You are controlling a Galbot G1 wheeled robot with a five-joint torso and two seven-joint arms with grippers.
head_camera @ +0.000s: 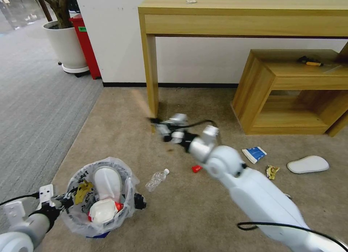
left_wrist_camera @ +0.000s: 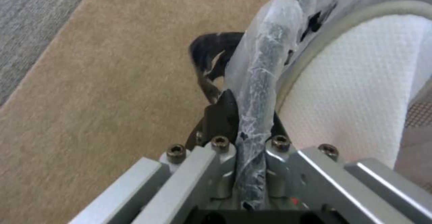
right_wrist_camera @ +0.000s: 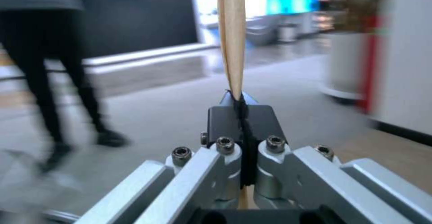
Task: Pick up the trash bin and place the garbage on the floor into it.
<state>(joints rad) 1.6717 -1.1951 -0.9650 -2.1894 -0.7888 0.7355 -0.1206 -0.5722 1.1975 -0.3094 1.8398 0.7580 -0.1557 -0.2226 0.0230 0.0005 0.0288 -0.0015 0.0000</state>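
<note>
Head view, from the left: the left gripper sits at the near left, pinching the rim of the trash bin, which stands on the beige floor with its crinkled clear liner bulging over the edge. Inside the bin lie a white insole, a yellow wrapper and a crumpled white piece with a bit of red beside it. In the left wrist view the fingers are pressed together on the plastic-covered rim, with the white insole just beyond it.

Right of the bin, a clear bottle lies on its side on the carpet, and a small red wrapper sits a little farther right. Above these, near the leg of the tall wooden table, the right gripper is stretched out and blurred, holding a wooden stick. The right wrist view shows its fingers clamped on the stick, which points straight out from the tips.

Farther right on the floor are a blue-white packet, a yellow wrapper and a second white insole, all well apart from the bin. A low wooden shelf stands behind them against the wall.
</note>
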